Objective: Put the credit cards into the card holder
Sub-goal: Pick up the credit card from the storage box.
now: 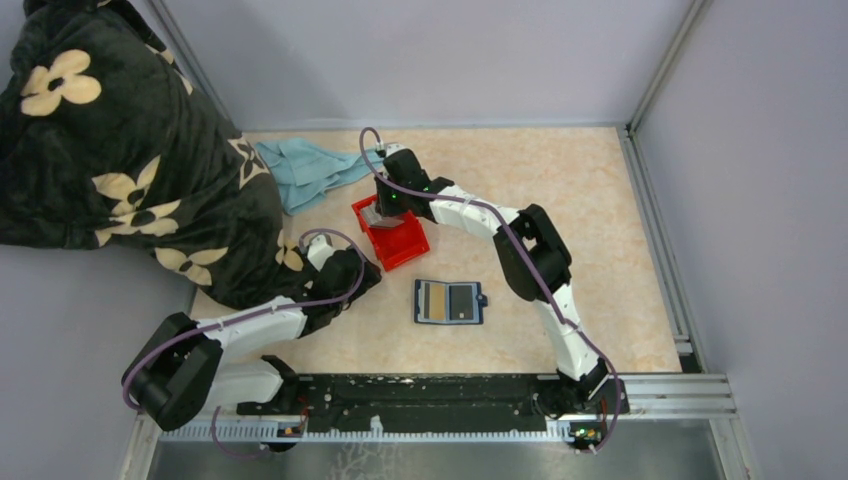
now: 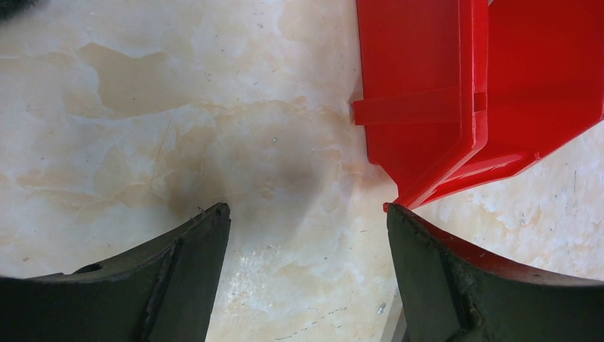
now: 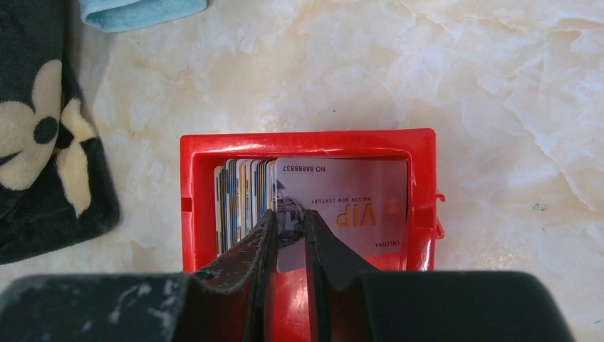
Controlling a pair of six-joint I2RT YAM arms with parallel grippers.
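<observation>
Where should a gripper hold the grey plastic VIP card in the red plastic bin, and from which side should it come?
The grey plastic VIP card leans inside the red plastic bin, thin and flat, with walls on all sides. So probably pinch its upper edge from straight above, through the open top, one finger on each face.
</observation>
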